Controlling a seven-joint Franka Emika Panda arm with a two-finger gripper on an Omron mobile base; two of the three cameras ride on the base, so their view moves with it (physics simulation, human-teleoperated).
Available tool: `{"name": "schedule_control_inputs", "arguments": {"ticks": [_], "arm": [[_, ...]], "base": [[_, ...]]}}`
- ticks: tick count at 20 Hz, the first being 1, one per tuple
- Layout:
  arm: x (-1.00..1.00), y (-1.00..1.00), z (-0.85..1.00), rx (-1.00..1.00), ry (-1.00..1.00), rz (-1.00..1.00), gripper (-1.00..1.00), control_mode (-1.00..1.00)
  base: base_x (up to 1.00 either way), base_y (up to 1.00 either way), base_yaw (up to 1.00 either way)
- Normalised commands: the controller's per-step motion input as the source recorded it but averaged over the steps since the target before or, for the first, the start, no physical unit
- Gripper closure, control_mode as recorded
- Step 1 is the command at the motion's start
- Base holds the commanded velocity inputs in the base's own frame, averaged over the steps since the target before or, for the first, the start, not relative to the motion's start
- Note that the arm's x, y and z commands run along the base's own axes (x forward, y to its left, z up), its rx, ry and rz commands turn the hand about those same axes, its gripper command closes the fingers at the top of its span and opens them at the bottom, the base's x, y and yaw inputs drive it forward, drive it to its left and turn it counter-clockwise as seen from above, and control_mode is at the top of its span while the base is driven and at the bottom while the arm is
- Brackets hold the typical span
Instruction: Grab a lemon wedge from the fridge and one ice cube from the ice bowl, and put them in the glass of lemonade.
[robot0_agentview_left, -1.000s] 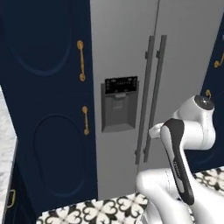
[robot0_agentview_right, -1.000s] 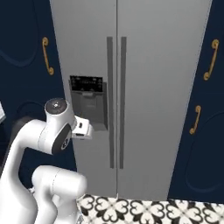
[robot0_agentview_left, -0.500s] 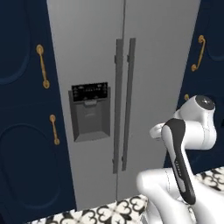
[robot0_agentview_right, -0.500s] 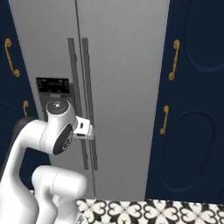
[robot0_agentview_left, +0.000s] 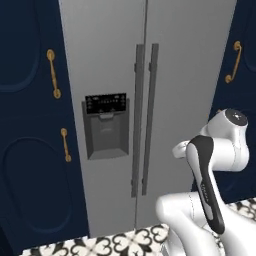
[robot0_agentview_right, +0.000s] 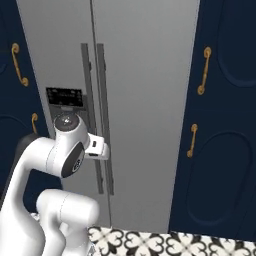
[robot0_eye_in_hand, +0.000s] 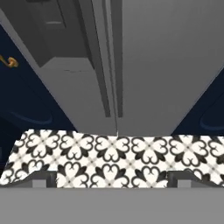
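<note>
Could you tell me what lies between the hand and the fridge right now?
In the hand view, only bare patterned floor tile lies between the open hand and the closed fridge.

Even, flat rendered light, no glare; sharp pics, faint shadows w/ soft edges.

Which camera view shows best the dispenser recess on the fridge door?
The left base view: the dispenser recess faces the camera whole, its black panel above. In the right base view the arm covers the lower part of it. The hand view shows it from below, cut by the top edge.
</note>
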Motion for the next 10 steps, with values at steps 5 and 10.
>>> {"name": "schedule_control_inputs", "arguments": {"ticks": [5,10], "arm": [[0.0,0.0,0.0,0.0,0.0,0.0,-1.0,1.0],[0.0,0.0,0.0,0.0,0.0,0.0,-1.0,1.0]], "base": [[0.31,-0.09,0.27],[0.01,0.08,0.05]]}}
